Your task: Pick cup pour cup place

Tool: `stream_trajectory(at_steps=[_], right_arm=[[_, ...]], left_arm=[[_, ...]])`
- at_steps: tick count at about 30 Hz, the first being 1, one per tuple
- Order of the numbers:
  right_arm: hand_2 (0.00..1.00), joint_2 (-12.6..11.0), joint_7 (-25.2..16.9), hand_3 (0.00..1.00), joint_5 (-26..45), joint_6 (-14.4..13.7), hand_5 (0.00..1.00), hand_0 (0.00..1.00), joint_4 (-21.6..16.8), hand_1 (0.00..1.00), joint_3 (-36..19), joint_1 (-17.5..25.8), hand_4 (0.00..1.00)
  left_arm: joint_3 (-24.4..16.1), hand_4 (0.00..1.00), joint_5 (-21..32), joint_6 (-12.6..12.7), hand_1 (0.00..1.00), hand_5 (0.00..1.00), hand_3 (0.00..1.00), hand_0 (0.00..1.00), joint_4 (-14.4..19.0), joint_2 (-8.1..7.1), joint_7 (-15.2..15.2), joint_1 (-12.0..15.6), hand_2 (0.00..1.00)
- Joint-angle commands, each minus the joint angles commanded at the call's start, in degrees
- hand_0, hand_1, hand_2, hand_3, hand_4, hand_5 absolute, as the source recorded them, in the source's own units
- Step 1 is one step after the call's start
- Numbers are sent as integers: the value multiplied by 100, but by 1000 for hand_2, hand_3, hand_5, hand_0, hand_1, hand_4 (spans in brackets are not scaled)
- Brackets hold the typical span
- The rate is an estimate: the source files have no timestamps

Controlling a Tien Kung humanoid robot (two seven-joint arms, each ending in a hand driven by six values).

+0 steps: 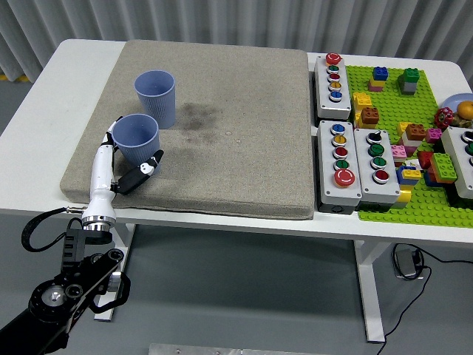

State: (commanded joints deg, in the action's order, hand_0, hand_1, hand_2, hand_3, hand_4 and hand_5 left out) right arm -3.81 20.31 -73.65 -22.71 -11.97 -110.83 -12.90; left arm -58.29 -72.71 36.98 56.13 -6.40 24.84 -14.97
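Observation:
Two blue ribbed cups stand upright on the grey mat (244, 126). The far cup (155, 96) is at the mat's upper left. The near cup (137, 142) is just in front of it, toward the mat's left front. My left hand (124, 161) comes in from the lower left and has its white fingers (100, 163) on the near cup's left side and its black thumb at the cup's lower right, open around the cup. The cup rests on the mat. The right arm is out of view.
Three grey button boxes (332, 77) (339, 163) (376, 156) stand right of the mat. A green baseplate (414, 148) with toy bricks fills the far right, with another button box (465, 159) at the right edge.

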Motion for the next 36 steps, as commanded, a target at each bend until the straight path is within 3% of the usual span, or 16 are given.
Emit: stream_trajectory(at_steps=[14, 28, 36], right_arm=[[496, -15, 1, 542, -51, 15, 385, 671, 3, 550, -31, -11, 33], [496, -23, 41, 542, -165, 35, 387, 671, -4, 550, -90, 69, 33], [496, -24, 51, 542, -189, 45, 387, 671, -3, 550, -96, 91, 32]], left_arm=[[-147, 998, -205, 0, 948, 518, 998, 900, 360, -149, -114, 289, 998], [-159, 998, -460, 0, 948, 507, 998, 903, 1245, -476, -146, 1138, 998], [-194, 998, -546, 0, 948, 522, 998, 902, 1338, -509, -183, 1189, 998]])
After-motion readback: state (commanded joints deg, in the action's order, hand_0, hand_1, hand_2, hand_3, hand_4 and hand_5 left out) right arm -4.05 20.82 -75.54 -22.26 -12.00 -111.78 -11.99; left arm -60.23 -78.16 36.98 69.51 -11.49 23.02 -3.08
